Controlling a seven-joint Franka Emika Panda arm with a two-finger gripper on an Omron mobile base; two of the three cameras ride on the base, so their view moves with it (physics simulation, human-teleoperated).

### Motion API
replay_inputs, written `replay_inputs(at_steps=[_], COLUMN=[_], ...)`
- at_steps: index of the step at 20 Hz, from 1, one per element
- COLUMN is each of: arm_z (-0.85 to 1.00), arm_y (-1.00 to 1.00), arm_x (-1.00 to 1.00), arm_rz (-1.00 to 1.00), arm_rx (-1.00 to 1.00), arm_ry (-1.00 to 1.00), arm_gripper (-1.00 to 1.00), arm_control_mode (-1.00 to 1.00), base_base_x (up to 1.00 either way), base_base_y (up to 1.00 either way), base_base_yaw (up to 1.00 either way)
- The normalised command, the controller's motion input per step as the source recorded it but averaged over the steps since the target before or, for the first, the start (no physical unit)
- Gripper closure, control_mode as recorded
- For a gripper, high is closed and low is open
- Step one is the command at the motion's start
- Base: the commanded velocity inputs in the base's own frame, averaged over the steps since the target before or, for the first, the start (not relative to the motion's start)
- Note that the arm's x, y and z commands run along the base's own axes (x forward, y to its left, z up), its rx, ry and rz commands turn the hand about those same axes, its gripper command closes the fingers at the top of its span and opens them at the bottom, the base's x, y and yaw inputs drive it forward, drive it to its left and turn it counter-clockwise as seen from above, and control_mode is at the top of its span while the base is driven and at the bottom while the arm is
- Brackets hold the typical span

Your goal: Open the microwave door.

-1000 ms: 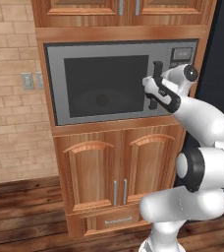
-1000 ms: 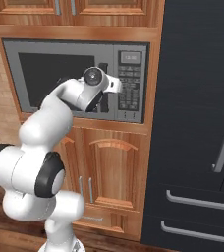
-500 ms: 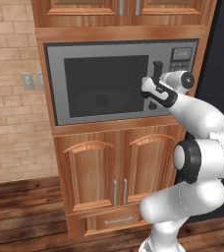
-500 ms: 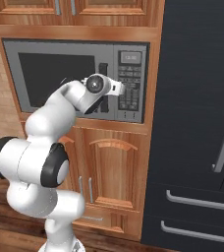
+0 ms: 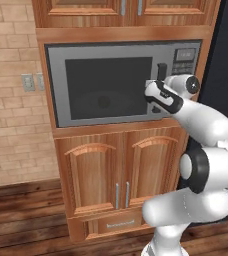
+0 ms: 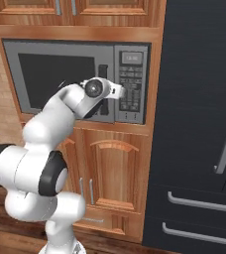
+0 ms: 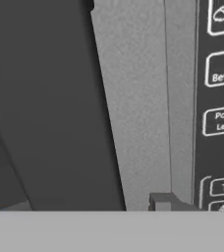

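The gripper (image 5: 153, 93) is pressed up against the microwave door (image 5: 106, 89), at the handle (image 5: 161, 71) on the door's right edge. In the left base view the hand covers the lower part of the black bar, and only the bar's top shows above it. In the right base view the hand (image 6: 101, 90) sits in front of the handle (image 6: 103, 70), and the fingers are hidden behind it. Whether the jaws are parted or closed around the bar I cannot tell.

In the hand view a dark bar (image 7: 40, 103) runs close along the left, grey door metal (image 7: 133, 113) lies beside it, and the keypad (image 7: 221, 120) with its buttons sits to the right. One small grey fingertip (image 7: 162, 202) rises at the bottom.

The door lies flush with the microwave (image 6: 80, 82). Just right of the hand is the keypad (image 6: 130, 89) with the small display (image 6: 131, 58) above it. Below the hand are arched wooden cabinet doors (image 5: 118, 172). Farther right stands a dark fridge (image 6: 204, 124).
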Motion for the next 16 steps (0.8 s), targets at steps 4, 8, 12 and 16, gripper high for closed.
replay_inputs(at_steps=[4,8,12,16], arm_z=[0.17,0.29,0.44,0.55], arm_y=[0.00,0.00,0.05,0.29], arm_x=[-0.96,-1.00,-1.00,-1.00], arm_rz=[0.01,0.01,0.00,0.00], arm_rx=[0.00,0.00,0.00,0.00], arm_ry=[-0.05,-0.07,-0.06,-0.05], arm_gripper=[1.00,1.00,1.00,1.00], arm_control_mode=[-1.00,-1.00,-1.00,-1.00], base_base_x=[0.00,0.00,0.00,0.00], base_base_y=[0.00,0.00,0.00,0.00], base_base_yaw=[0.00,0.00,0.00,0.00])
